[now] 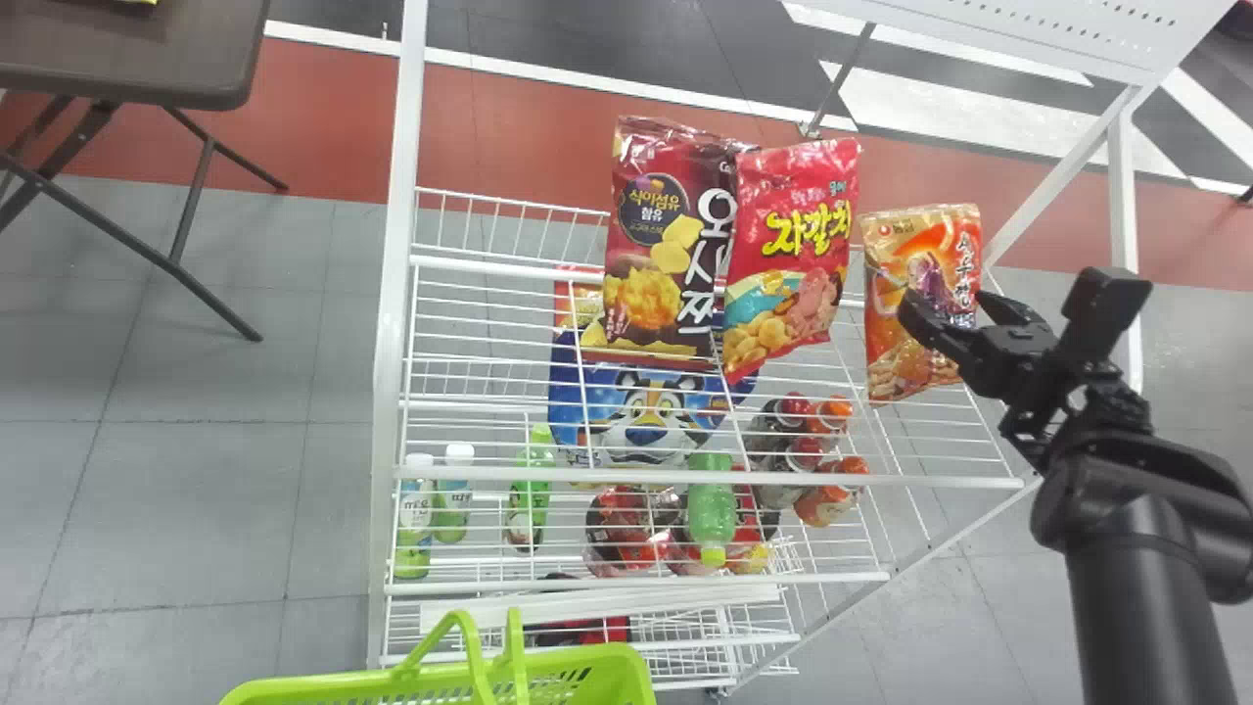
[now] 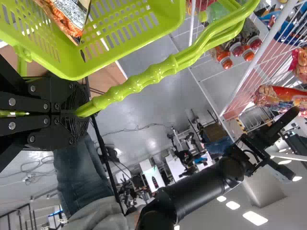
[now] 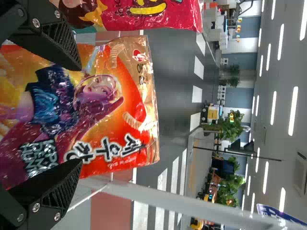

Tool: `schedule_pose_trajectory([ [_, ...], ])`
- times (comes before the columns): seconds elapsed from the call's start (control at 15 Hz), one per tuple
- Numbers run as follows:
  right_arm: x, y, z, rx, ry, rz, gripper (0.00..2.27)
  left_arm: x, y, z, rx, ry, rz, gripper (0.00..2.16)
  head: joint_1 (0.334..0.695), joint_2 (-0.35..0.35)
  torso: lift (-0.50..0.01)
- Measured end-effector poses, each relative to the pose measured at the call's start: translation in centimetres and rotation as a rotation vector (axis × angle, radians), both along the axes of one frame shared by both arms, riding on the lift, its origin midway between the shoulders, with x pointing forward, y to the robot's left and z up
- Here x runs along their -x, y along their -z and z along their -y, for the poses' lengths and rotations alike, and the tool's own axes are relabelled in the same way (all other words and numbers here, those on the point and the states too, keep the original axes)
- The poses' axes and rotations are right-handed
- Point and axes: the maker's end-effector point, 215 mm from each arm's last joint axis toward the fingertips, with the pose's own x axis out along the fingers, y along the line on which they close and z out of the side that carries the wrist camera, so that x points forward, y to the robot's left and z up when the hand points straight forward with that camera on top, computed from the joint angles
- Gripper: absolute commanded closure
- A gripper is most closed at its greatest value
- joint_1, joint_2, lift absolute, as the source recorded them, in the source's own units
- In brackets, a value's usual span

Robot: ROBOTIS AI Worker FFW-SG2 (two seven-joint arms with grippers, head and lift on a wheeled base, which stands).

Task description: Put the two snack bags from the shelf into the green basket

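Right pincer [image 1: 945, 302] has its fingers apart, right up at the orange bag [image 1: 896, 357], which sits just past the tips at the right end of the row on the rack [image 1: 685, 479]. Can't tell if they touch. Red bag [image 1: 795, 211] is left of that, then the brown bag [image 1: 651, 279]. Near and further left is the basket [image 1: 626, 666], its handle [image 2: 139, 80] clamped in the left pincer [image 2: 79, 112], with an orange pack [image 2: 69, 15] inside.

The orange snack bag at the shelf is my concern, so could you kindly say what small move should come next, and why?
I would probably ease the right tool a little closer to the orange snack bag before closing: its two fingers stand apart before the bag's printed face, and neither appears to be pinching it.
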Motion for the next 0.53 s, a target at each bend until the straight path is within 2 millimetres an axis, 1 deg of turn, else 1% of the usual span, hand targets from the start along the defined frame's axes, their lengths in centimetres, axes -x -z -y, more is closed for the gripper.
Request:
schedule_pose_trajectory([
  [0.2,-1.9,1.3,-0.9,0.043,-0.009,-0.036,0.15,-0.4,0.1,-0.3,0.009,-0.005,-0.006,1.80,0.695,-0.350,-0.011],
  [0.27,-2.2,1.8,-0.9,0.060,-0.003,-0.052,0.15,-0.5,0.1,-0.4,0.012,-0.005,-0.008,1.80,0.695,-0.350,-0.011],
  [0.33,-2.5,2.4,-0.9,0.070,0.003,-0.067,0.21,-0.5,0.1,-0.5,0.014,-0.008,-0.009,1.80,0.695,-0.350,-0.011],
  [0.4,-2.7,2.8,-0.9,0.068,0.006,-0.077,0.42,-0.6,0.1,-0.6,0.015,-0.010,-0.011,1.80,0.695,-0.350,-0.011],
  [0.47,-2.7,3.2,-0.9,0.062,0.006,-0.087,0.76,-0.7,0.2,-0.7,0.016,-0.014,-0.013,1.80,0.695,-0.350,-0.011],
  [0.53,-2.7,3.4,-0.9,0.056,0.003,-0.094,1.26,-0.8,0.3,-0.8,0.016,-0.017,-0.014,1.80,0.695,-0.350,-0.011],
])
